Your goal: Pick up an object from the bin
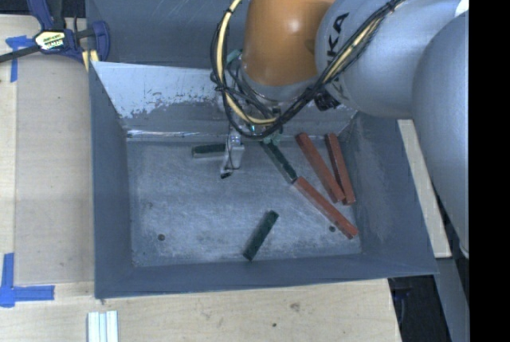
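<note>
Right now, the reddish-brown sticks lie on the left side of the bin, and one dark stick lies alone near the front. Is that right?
Not quite. The camera view shows the reddish-brown sticks on the right side of the bin, not the left. The dark stick does lie alone near the front.

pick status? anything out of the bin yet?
Done: nothing yet; nothing is visibly lifted. In hand: the gripper hangs low at the back of the bin, just right of a short dark stick lying on the floor. Left: the grasp and the lift. The red-brown sticks at the right and the dark green stick near the front lie flat.
</note>
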You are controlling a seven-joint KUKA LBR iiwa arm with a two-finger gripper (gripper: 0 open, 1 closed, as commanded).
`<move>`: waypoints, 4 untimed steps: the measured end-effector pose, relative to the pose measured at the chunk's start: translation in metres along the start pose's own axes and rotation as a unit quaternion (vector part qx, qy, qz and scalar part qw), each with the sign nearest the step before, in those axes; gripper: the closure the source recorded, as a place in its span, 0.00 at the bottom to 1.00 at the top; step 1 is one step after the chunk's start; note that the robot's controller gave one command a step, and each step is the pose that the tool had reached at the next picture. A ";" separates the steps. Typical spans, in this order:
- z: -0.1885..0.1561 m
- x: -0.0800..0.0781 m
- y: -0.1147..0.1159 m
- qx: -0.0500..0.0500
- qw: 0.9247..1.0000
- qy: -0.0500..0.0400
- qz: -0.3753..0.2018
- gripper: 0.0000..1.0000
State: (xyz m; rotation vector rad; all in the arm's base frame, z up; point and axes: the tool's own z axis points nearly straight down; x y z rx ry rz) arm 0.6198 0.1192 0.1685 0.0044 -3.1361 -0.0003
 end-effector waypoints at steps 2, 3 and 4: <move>0.094 -0.007 -0.028 0.000 1.000 -0.004 -0.028 1.00; -0.126 0.008 -0.002 0.000 0.999 -0.009 -0.053 1.00; -0.162 -0.004 -0.043 0.001 0.994 -0.007 -0.107 1.00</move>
